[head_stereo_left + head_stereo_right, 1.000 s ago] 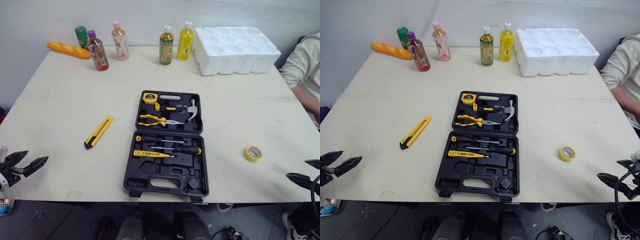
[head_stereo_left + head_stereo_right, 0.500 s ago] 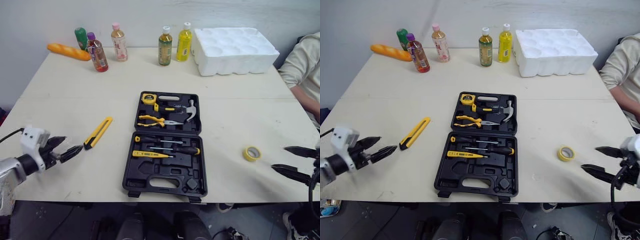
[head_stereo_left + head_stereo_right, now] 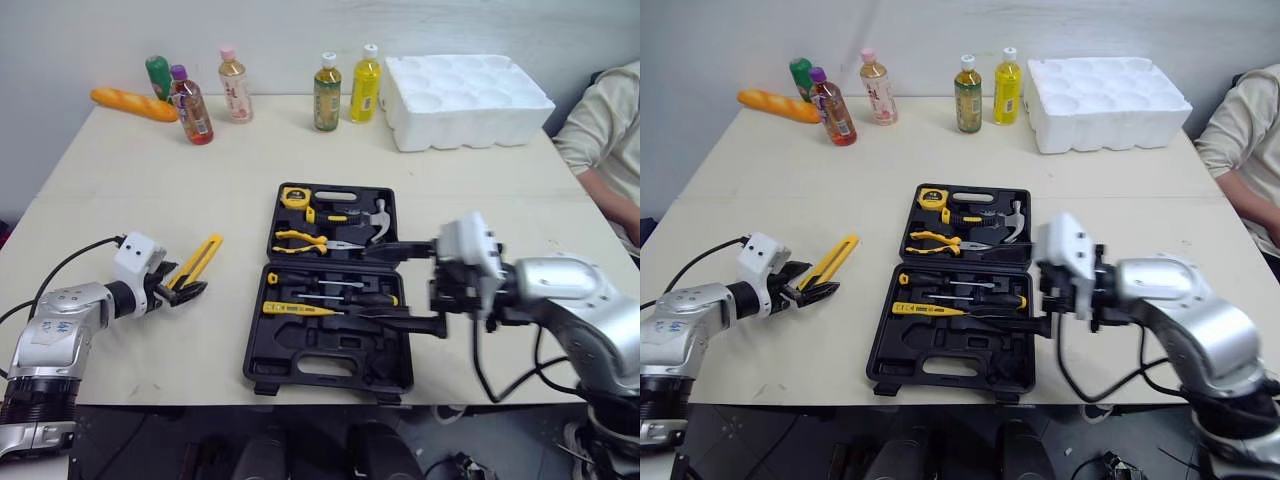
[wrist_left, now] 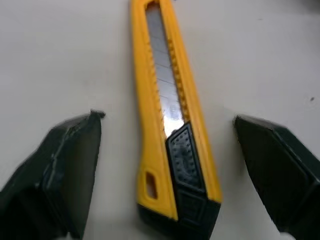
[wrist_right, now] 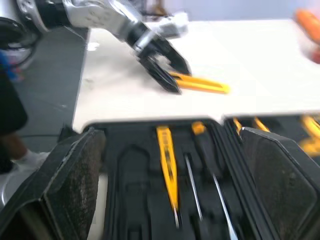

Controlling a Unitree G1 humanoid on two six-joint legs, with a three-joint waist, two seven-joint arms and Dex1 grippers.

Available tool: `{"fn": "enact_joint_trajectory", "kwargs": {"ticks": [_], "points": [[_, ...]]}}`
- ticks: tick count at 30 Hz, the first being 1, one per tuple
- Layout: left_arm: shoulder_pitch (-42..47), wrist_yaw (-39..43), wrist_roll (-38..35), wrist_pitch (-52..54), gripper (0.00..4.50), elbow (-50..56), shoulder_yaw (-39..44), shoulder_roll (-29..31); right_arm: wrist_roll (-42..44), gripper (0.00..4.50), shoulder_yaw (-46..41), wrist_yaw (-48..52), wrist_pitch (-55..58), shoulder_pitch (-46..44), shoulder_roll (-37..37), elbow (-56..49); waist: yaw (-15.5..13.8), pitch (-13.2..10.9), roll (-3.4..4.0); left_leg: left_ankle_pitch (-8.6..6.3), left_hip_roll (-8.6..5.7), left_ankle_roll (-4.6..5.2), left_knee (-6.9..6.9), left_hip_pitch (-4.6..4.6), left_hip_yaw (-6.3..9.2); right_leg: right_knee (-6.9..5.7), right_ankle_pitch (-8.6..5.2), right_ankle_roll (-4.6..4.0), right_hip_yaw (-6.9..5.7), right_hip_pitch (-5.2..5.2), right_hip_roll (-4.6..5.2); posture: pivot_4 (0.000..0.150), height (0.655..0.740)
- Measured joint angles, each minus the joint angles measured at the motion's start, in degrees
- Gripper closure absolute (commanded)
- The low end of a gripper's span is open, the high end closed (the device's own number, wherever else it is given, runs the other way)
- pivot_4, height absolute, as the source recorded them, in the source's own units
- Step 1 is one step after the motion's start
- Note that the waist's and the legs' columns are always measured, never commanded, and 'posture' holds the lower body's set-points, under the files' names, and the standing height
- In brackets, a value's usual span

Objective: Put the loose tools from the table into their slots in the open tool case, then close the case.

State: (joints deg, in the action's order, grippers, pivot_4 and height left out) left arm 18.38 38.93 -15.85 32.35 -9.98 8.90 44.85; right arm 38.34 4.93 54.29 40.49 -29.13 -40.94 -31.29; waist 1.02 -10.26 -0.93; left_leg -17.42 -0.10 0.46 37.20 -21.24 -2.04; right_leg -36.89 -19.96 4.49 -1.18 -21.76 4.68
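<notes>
The open black tool case (image 3: 262, 358) lies at the table's middle. Its far half holds a tape measure, pliers and a hammer; its near half holds screwdrivers and a yellow tester pen (image 3: 300, 309). A yellow utility knife (image 3: 198, 261) lies loose on the table left of the case. My left gripper (image 3: 184, 290) is open at the knife's near black end, with one finger on each side of the knife (image 4: 172, 125). My right gripper (image 3: 357, 282) is open and hovers over the case's near half, pointing left, with nothing between its fingers.
Several bottles (image 3: 325, 91) and a bread loaf (image 3: 133, 102) stand along the table's far edge. A white foam tray (image 3: 468, 96) sits at the far right. A person's sleeve (image 3: 600, 125) is beside the table's right side.
My left gripper has moved forward to straddle the knife's near end. My right arm has swung in from the table's right edge to over the case.
</notes>
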Motion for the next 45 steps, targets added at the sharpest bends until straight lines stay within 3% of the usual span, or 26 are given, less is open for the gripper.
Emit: {"fn": "enact_joint_trajectory", "kwargs": {"ticks": [4, 6, 12, 18, 22, 31, 36, 40, 45], "points": [[0.01, -0.17, 0.15, 0.10, 2.60, -0.09, 0.44, -0.10, 0.64, 0.00, 1.67, -2.24, 3.29, -5.83, 2.78, 0.51, 0.26, 0.00, -0.01, -0.01, -0.01, 0.02, 0.00, -0.02, 0.00, 0.02, 0.00, 0.00, 0.01, 0.00, 0.01, 0.150, 0.7400], [-0.63, -0.04, -0.01, 0.41, 3.09, 0.26, 1.45, -0.04, 1.11, 0.00, 1.68, -2.74, 4.36, -7.53, 3.50, 1.32, 0.52, 0.01, -0.01, -0.02, -0.01, 0.04, -0.01, -0.01, 0.00, 0.01, 0.00, 0.00, 0.01, 0.00, 0.01, 0.150, 0.7400], [-2.32, 2.86, -0.20, -1.40, 3.09, 3.33, 1.73, 1.09, 1.34, 0.00, 1.26, -3.17, 5.85, -8.01, 3.07, 2.45, 0.69, -0.02, -0.05, -0.01, 0.01, 0.06, -0.06, -0.22, -0.01, -0.04, -0.01, -0.02, 0.01, -0.26, 0.00, 0.150, 0.7400], [1.67, 13.10, -6.90, 5.74, 3.09, 22.81, -1.90, 7.36, 4.03, 0.00, -2.18, -3.64, 8.94, -3.49, -1.66, 0.57, 0.42, -0.02, -0.12, 0.07, -0.06, 0.05, 0.08, -0.89, 0.01, -0.04, 0.02, 0.02, 0.01, -0.73, 0.07, 0.150, 0.7400], [9.81, 21.14, -9.77, 11.28, 3.09, 32.01, -15.23, 7.74, 6.84, 0.00, -7.34, -1.63, 11.71, 7.08, -9.85, -4.27, -0.37, -0.04, -0.11, 0.09, -0.08, 0.12, 0.08, -1.04, 0.04, 0.02, 0.02, 0.03, -0.02, -0.72, 0.00, 0.150, 0.7400], [17.63, 26.89, -5.44, 12.87, 3.09, 29.06, -31.48, 3.59, 6.66, 0.00, -12.79, -1.19, 10.65, 23.82, -15.35, -11.02, 0.26, -0.06, -0.13, 0.19, -0.06, 0.44, 0.16, -0.89, -0.02, -0.10, 0.08, 0.14, 0.15, -0.68, -0.16, 0.150, 0.7400], [18.87, 26.22, -1.08, 11.26, 3.09, 25.43, -36.39, -1.00, 7.62, 0.00, -13.90, -4.94, 10.69, 24.92, -13.29, -11.64, 0.26, -0.08, -0.17, 0.25, -0.06, 0.35, 0.22, -0.94, 0.02, -0.12, 0.08, 0.15, 0.12, -0.71, -0.16, 0.150, 0.7400], [19.18, 26.80, 0.49, 9.54, 3.09, 24.93, -36.90, -1.34, 7.96, 0.00, -14.11, -6.06, 10.72, 26.03, -13.27, -12.34, 0.17, -0.08, -0.17, 0.33, -0.06, 0.20, 0.26, -0.95, 0.01, -0.09, 0.08, 0.15, 0.13, -0.69, -0.15, 0.150, 0.7400], [19.21, 27.28, 1.53, 8.21, 0.89, 24.69, -36.14, -1.18, 8.13, 0.00, -14.14, -6.22, 10.60, 27.18, -13.35, -12.49, 0.08, -0.08, -0.16, 0.33, -0.06, 0.21, 0.30, -0.94, 0.01, -0.10, 0.08, 0.15, 0.14, -0.68, -0.15, 0.150, 0.7400]]}}
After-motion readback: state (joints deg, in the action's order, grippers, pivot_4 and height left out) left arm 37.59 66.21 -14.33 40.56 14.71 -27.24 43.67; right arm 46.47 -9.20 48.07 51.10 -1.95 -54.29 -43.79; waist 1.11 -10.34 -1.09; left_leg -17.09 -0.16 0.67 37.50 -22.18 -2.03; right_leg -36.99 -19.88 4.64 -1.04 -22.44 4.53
